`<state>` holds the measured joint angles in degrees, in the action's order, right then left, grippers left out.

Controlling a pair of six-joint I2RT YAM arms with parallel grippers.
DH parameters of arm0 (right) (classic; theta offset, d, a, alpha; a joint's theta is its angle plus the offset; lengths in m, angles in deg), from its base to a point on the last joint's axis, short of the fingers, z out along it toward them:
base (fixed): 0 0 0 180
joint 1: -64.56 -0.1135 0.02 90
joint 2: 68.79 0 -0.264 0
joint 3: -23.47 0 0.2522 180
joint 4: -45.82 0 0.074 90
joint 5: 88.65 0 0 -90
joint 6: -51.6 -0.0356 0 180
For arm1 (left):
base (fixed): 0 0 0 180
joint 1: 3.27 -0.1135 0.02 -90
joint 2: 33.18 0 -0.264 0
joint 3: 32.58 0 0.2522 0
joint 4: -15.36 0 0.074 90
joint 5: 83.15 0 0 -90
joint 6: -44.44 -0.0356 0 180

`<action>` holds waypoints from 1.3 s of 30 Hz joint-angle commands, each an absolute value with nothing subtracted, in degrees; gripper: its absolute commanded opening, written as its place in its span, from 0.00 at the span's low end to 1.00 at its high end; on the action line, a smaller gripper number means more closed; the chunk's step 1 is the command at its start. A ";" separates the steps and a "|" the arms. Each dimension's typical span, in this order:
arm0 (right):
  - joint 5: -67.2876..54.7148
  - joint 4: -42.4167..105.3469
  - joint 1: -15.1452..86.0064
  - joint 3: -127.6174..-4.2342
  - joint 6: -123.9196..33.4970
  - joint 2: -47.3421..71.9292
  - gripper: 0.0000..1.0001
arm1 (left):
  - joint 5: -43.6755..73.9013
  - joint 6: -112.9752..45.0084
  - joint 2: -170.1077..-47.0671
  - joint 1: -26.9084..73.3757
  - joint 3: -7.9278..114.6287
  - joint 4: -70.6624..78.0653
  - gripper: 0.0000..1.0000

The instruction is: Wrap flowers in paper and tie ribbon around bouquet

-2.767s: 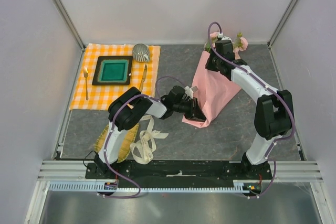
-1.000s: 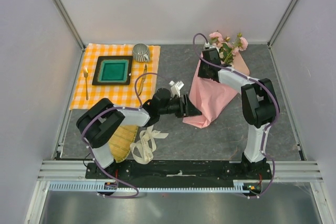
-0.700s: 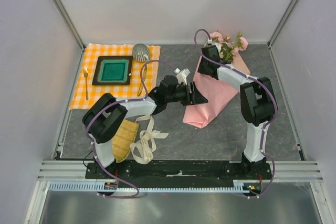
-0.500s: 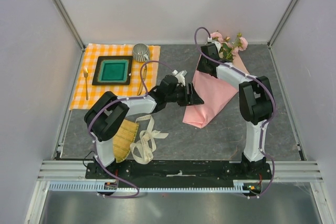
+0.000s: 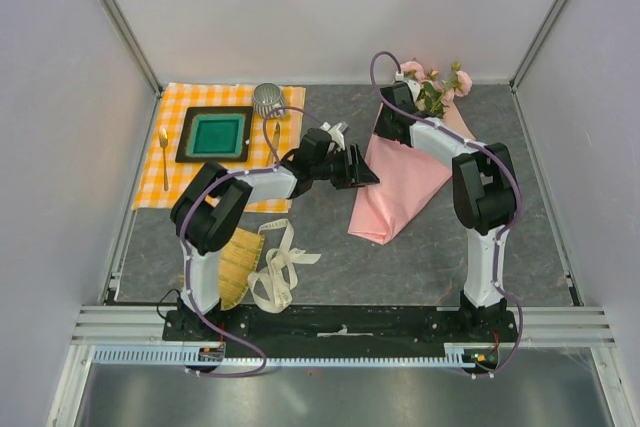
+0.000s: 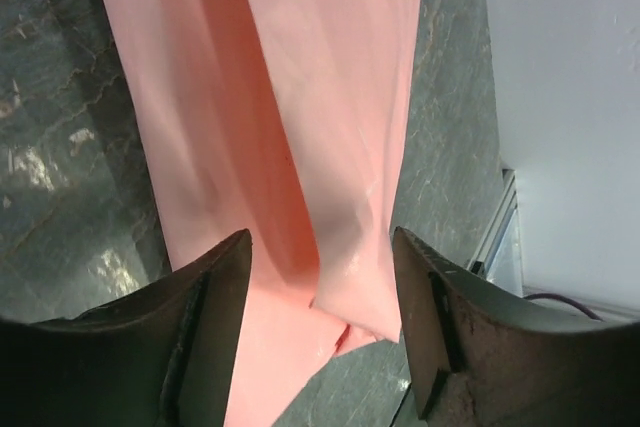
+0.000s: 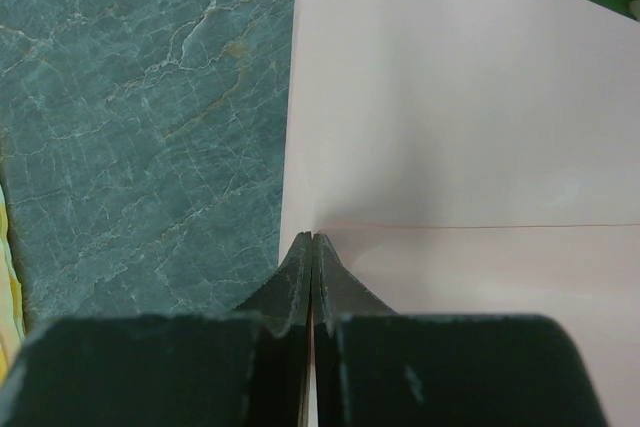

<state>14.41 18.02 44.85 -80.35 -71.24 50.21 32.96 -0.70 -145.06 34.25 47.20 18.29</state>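
Overhead view of a dark grey, stone-patterned tabletop (image 5: 330, 237) inside pale walls, with two black-and-white robot arms bolted at the near edge. Right of centre, a pink paper (image 5: 410, 182) folded into a long cone shape, lying on the tabletop and slanting from a narrow near end up to a wide far end. At that wide far end, close to the back wall, flowers (image 5: 437, 82) with pale pink blooms and green leaves, poking out past the paper. Right arm (image 5: 470, 172) stretched to the far left corner of the paper beside the flowers; right jaws pressed fully closed, tips meeting exactly on the paper's left edge at the start of a thin crease, with no way to tell from the wrist view of any layer pinched between them. Left arm (image 5: 250, 185) reaching across from the left; left jaws spread open and empty, just beside the paper's left edge in the overhead view, with the paper's glossy folds framed between the two fingers in the wrist view. Near the left arm's base, a cream ribbon (image 5: 278, 269) in loose loops, well apart from the paper, just beside a yellow-green woven mat (image 5: 232, 262). At far left, an orange-checked cloth (image 5: 150, 182) carrying a green tray (image 5: 214, 134), a metal cup (image 5: 268, 99), a fork (image 5: 164, 157) and one more utensil (image 5: 272, 147).
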 commanded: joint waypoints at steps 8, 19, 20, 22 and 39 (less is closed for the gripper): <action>16.56 17.73 44.78 -84.77 -71.36 52.85 0.00 | 41.83 0.14 -154.56 31.54 53.60 21.90 0.20; 13.67 18.08 44.78 -85.49 -66.35 52.68 0.00 | 44.55 0.75 -153.86 31.01 51.86 25.57 0.26; 10.44 19.04 44.87 -84.87 -66.00 52.33 0.00 | 45.08 1.19 -152.90 30.84 50.71 27.33 0.36; 8.04 20.20 44.61 -83.81 -64.94 51.80 0.00 | 45.87 1.98 -150.00 30.40 47.90 30.58 0.71; 9.26 21.08 44.34 -80.82 -63.97 49.60 0.00 | 52.29 7.52 -161.59 28.64 60.90 29.20 0.75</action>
<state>8.05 19.53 44.42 -80.05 -64.09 52.88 49.51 4.72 -159.24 28.48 58.41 27.51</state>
